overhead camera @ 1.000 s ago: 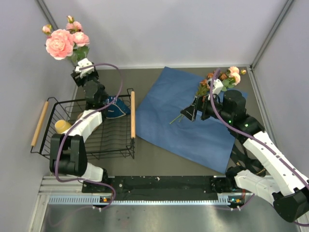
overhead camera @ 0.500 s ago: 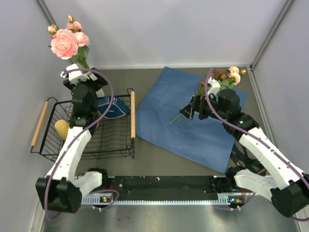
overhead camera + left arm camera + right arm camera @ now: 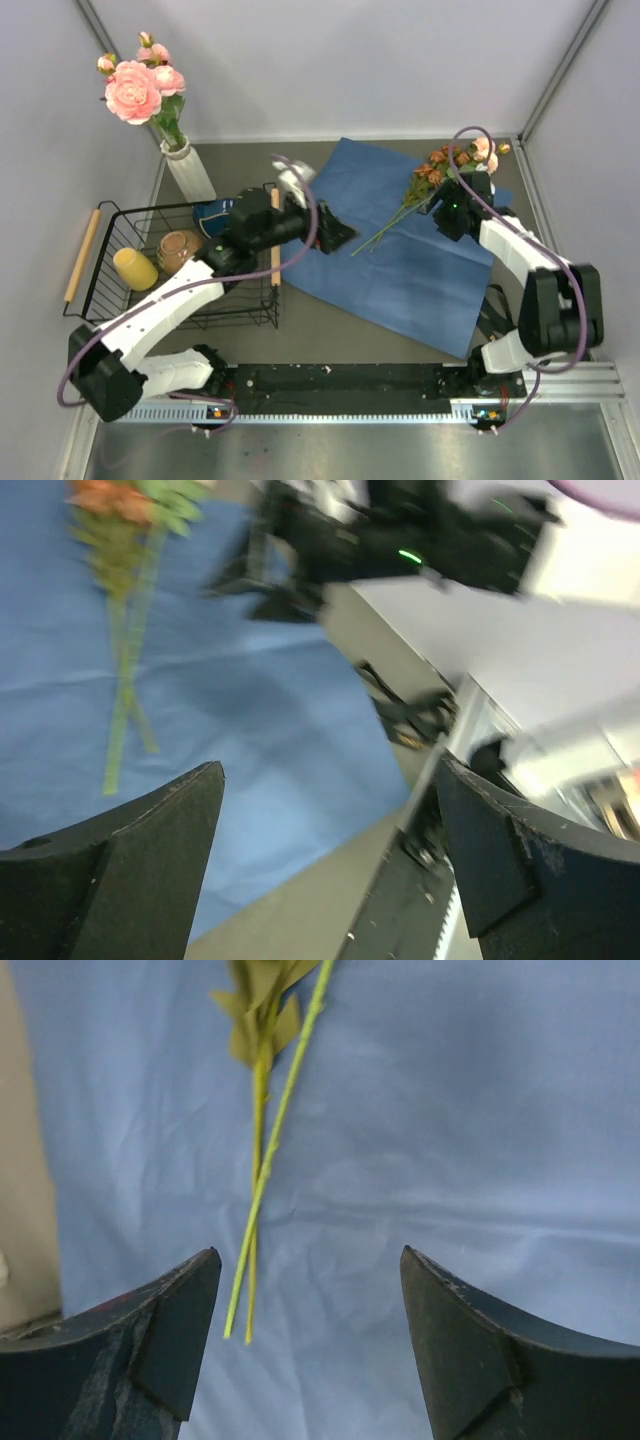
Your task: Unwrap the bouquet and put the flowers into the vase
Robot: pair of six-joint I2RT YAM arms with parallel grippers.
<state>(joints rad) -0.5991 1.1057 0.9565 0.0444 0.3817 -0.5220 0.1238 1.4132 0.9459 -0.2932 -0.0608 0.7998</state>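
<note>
Top external view: the loose rust-orange and peach green-stemmed flowers (image 3: 418, 190) lie flat on the spread blue paper sheet (image 3: 420, 280). Their long axis runs diagonally, with blooms beyond the right gripper (image 3: 308, 1255) and cut ends toward the left gripper (image 3: 338, 232). The left arm stretches across the black wire basket (image 3: 200, 295); the right arm's elbow bends outward. Both grippers gape wide and hold nothing. The tall white ribbed vase (image 3: 190, 172) stands well to the left of the left gripper.
</note>
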